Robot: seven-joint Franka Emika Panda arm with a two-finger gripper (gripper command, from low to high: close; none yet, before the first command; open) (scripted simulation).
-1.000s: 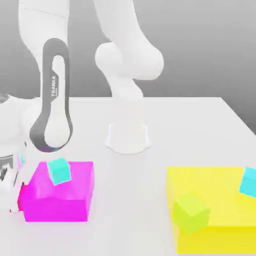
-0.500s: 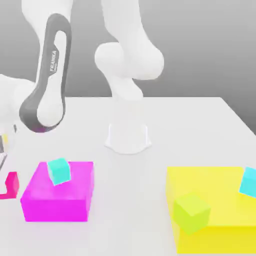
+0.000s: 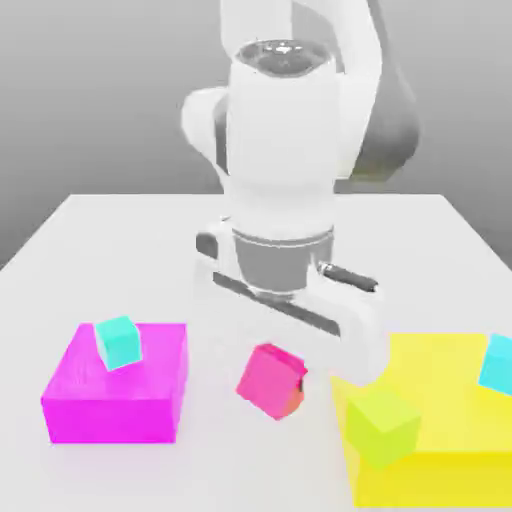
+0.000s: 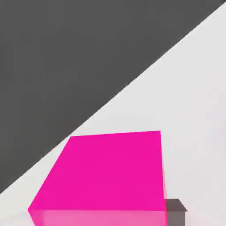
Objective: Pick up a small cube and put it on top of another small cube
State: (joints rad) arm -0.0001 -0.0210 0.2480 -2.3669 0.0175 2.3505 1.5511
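Note:
The small cube [image 3: 264, 378] is hot pink and hangs tilted just above the white table, between the magenta block and the yellow block. My gripper [image 3: 288, 374] is shut on it, under the big white hand in the middle of the exterior view. In the hand view the same small cube [image 4: 106, 176] looms close, with one grey fingertip [image 4: 175, 211] against its side. Another small cube, cyan [image 3: 118, 341], sits on the magenta block [image 3: 115, 400]. A green cube [image 3: 382, 425] and a second cyan cube [image 3: 497, 362] rest on the yellow block [image 3: 445, 400].
The arm's white base and upper links [image 3: 290, 150] stand behind the hand at the table's centre back. The flat magenta block lies on the exterior view's left, the flat yellow block on its right. The table's far edge meets a grey backdrop.
The arm has swung from the exterior view's left edge to the middle. The pink cube, earlier low beside the magenta block, now hangs in the shut gripper between the two flat blocks.

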